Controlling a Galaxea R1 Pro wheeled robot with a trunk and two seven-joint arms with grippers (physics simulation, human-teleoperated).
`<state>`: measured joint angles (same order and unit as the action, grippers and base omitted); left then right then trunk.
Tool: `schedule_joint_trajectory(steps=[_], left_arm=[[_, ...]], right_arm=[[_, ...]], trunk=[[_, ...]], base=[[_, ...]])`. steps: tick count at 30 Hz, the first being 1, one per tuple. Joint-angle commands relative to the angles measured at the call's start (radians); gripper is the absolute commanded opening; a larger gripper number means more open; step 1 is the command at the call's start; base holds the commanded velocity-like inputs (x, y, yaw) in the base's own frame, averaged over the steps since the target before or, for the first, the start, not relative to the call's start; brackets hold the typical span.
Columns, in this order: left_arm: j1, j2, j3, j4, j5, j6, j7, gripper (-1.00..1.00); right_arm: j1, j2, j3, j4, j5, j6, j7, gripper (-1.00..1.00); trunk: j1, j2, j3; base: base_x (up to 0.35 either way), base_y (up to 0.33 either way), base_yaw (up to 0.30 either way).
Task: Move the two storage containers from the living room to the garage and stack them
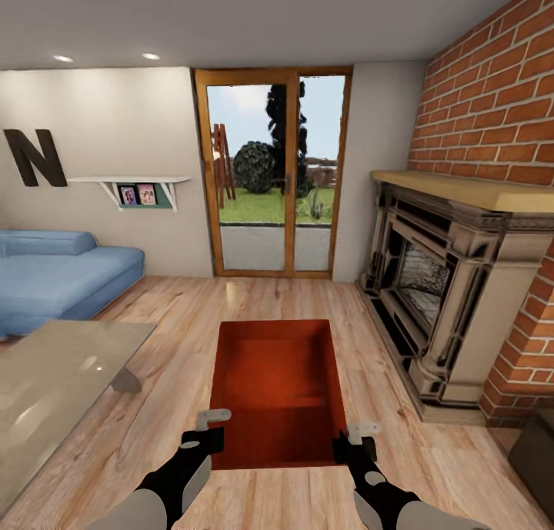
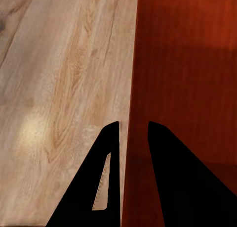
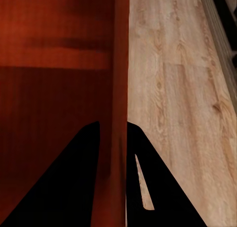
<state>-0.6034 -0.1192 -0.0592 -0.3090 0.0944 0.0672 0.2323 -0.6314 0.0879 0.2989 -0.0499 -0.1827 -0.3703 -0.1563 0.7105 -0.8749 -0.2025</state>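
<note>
Pincers, left pincer (image 1: 206, 430) and right pincer (image 1: 355, 440), each clamp a side wall of the storage container (image 1: 278, 388) in the living room; carrying it toward the garage seems next.

Head view looks forward and down from high up, over both arms, across the wood floor (image 1: 177, 315) toward the far glass doors (image 1: 271, 172), fireplace (image 1: 446, 284) at right, sofa (image 1: 61, 280) at left. Left wrist view sits very close along the container (image 2: 187, 88), looking down its left wall with floor beside. Right wrist view, equally close, looks down the right wall (image 3: 120, 88). All three share the container (image 1: 278, 391) and surrounding floor planks.
</note>
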Motion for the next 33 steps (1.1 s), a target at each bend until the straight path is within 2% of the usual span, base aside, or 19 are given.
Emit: schedule_joint_trajectory(steps=[1, 13, 33], left_arm=[[-0.001, 0.001, 0.013, -0.004, -0.003, 0.006, 0.012, -1.0], [-0.001, 0.001, 0.013, -0.004, -0.004, 0.006, 0.012, -1.0], [-0.001, 0.001, 0.013, -0.004, -0.004, 0.006, 0.012, -1.0]], right_arm=[[-0.001, -0.001, -0.032, 0.002, -0.032, -0.009, -0.014, -1.0], [-0.001, -0.001, -0.032, 0.002, -0.032, -0.009, -0.014, -1.0], [-0.001, -0.001, -0.032, 0.002, -0.032, -0.009, -0.014, -1.0]], trunk=[[0.0, -0.001, -0.001], [0.0, -0.001, 0.009], [0.0, -0.001, 0.009]], base=[[0.0, 0.0, 0.273], [0.0, 0.0, 0.273], [0.0, 0.0, 0.273]])
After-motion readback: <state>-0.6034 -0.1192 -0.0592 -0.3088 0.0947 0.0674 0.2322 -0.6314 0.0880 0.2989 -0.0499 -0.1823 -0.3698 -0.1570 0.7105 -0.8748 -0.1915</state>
